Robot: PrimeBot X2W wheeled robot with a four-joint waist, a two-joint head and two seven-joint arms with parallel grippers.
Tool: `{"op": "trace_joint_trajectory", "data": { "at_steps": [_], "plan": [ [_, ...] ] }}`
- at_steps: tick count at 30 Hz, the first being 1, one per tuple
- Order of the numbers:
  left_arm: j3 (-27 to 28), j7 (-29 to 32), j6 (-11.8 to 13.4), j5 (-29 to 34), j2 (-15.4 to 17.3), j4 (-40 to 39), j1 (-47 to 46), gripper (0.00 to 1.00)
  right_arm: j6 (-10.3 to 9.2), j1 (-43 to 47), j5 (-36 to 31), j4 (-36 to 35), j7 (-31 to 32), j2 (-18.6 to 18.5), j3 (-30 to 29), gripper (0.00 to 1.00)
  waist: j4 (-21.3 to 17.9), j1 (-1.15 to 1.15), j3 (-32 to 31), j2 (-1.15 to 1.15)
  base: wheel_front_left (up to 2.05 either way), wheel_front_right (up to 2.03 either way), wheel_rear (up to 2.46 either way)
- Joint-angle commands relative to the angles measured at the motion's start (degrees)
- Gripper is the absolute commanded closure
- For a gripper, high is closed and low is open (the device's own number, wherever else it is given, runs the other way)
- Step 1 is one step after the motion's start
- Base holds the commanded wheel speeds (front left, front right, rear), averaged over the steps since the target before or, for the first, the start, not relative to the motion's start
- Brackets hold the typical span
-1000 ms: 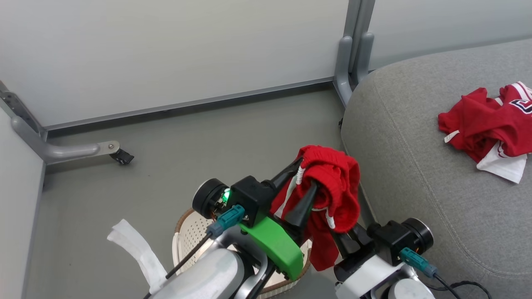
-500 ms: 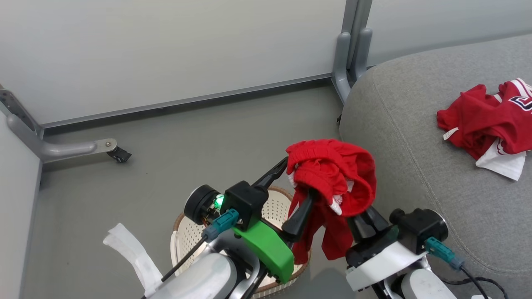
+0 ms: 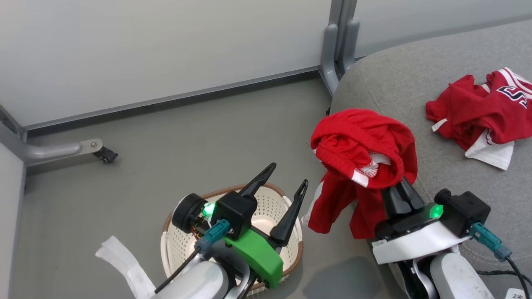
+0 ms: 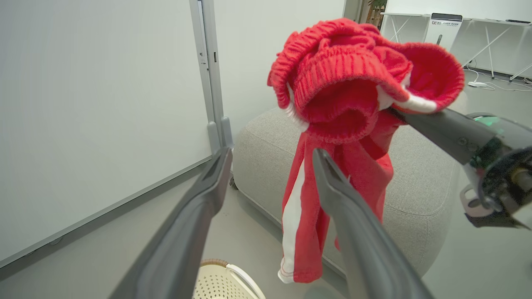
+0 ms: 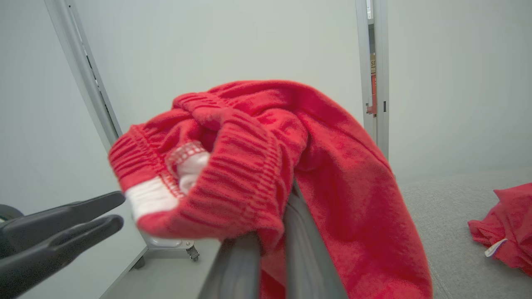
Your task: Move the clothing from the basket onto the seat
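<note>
The right pincer (image 3: 400, 193) is clamped on a bright red soft garment with a white side stripe (image 3: 365, 141), bunched in the air at the edge of the large light grey upholstered seat (image 3: 449, 166). A second crumpled red garment with white trim (image 3: 474, 112) lies on that seat. Beside the seat, the left pincer (image 3: 289, 174) stands spread and empty above the cream perforated plastic basket (image 3: 178, 249).

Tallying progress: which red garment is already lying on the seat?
The crumpled jersey with navy lettering, far right on the seat. The striped garment hangs in the air from the right gripper.
</note>
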Motion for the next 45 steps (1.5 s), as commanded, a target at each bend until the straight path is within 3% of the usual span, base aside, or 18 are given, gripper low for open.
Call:
{"op": "trace_joint_trajectory", "data": {
  "at_steps": [1, 6, 16, 25, 29, 35, 41, 45],
  "plan": [
    [0.03, -0.48, 0.17, 0.37, 0.47, 0.19, 0.9, 0.0, -0.06, -0.77, -0.56, -0.69, -0.14, -0.17, -1.0, 1.0, -1.49, 0.0, 0.98, 0.0, 0.0, 0.0, 0.0],
    [-0.52, -1.5, -0.69, 1.17, 1.05, 0.47, 0.35, 0.0, -0.06, -0.94, -1.64, -2.33, -0.14, -0.15, -4.41, 1.0, -4.28, 0.0, 2.7, 0.0, 0.0, 0.0, 0.0],
    [-2.9, -2.59, -4.9, 2.62, 2.46, 0.73, -2.44, 0.0, -0.06, 1.02, -1.66, -5.84, -0.14, -0.13, -9.01, 1.0, -11.8, 0.0, 7.59, 0.0, 0.0, 0.0, 0.0],
    [-4.23, -3.91, -5.91, 5.62, 3.86, 2.37, -4.85, 0.0, -0.06, 1.97, 1.67, -6.66, -0.14, -0.1, -11.09, 1.0, -19.05, 0.0, 13.72, 0.0, 0.0, 0.0, 0.0],
    [-5.03, -4.36, -7.72, 5.99, 4.6, 2.31, -5.9, 0.0, -0.06, 1.66, 4.06, -6.99, -0.14, -0.1, -12.41, 1.0, -21.16, 0.0, 16.75, 0.0, 0.0, 0.0, 0.0],
    [-5.84, -2.96, -9.11, 6.81, 5.38, 1.71, -8.43, 0.0, -0.06, -2.27, 7.32, -7.5, -0.14, -0.11, -16.17, 1.0, -21.61, 0.0, 23.4, 0.0, 0.0, 0.0, 0.0],
    [-6.92, -1.03, -10.54, 8.69, 5.54, 1.0, -11.87, 0.0, -0.06, -11.59, 7.45, -7.99, -0.14, -0.12, -23.72, 1.0, -18.43, 0.0, 30.75, 0.0, 0.0, 0.0, 0.0],
    [-6.72, -0.72, -11.82, 8.45, 5.26, -0.14, -14.33, 0.0, -0.05, -21.83, 4.65, -9.08, -0.13, -0.07, -32.0, 1.0, -15.16, 0.0, 36.57, 0.0, 0.0, 0.0, 0.0]
  ]
}}
